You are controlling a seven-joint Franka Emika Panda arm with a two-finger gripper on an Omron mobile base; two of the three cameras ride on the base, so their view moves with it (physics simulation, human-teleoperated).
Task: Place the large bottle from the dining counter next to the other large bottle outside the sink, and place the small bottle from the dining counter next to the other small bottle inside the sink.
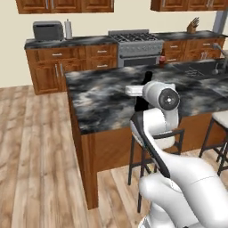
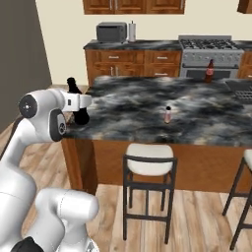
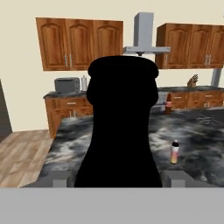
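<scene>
The large black bottle [image 3: 118, 131] looms close in the hand view, with my gripper [image 3: 118, 179] shut on its lower body, one finger against each side. It is held up above the left part of the dining counter [image 2: 138, 106], its neck [image 2: 73, 84] rising above my gripper [image 2: 83, 106]; in the left base view its neck [image 1: 148, 76] sticks up behind the arm. The small pinkish bottle [image 2: 168, 114] [image 3: 175, 153] stands mid-counter. The brown red-labelled bottle [image 2: 209, 70] [image 1: 162, 57] stands at the far edge beside the black sink [image 1: 196, 70]. The other small bottle is hidden.
Two stools [image 2: 147, 165] [image 1: 156, 142] stand at the counter's near side. A grey faucet [image 1: 218, 53] curves over the sink. Beyond are a stove [image 1: 136, 42], a toaster [image 1: 48, 30] and wood cabinets. Wood floor lies open to the left.
</scene>
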